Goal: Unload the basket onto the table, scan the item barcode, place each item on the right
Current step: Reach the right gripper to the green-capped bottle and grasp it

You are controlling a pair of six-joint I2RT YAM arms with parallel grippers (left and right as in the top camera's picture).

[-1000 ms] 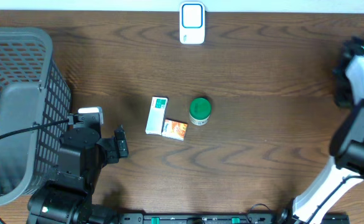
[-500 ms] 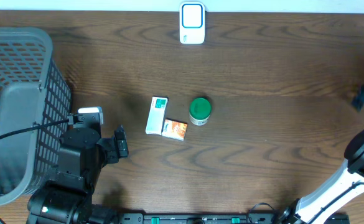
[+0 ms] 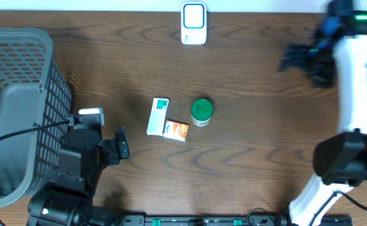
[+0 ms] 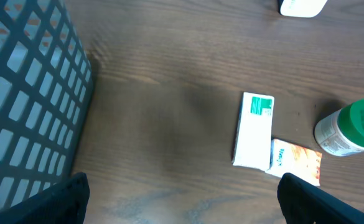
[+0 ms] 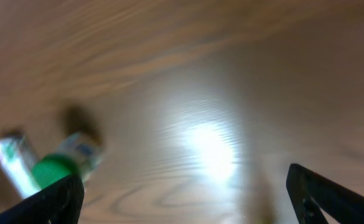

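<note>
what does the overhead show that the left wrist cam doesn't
Only overhead: the right arm, the right gripper and part of the basket's rim. Only left wrist: the basket's mesh wall from close beside it. Both: white-and-green box, orange packet, green-lidded bottle, and the white scanner, cropped at the wrist view's top edge.

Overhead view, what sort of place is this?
Probably a mock shop checkout on a wooden table: a white barcode scanner at the far edge, a grey shopping basket on the left, and packaged goods mid-table: a white box, an orange packet, a green-lidded bottle.
</note>
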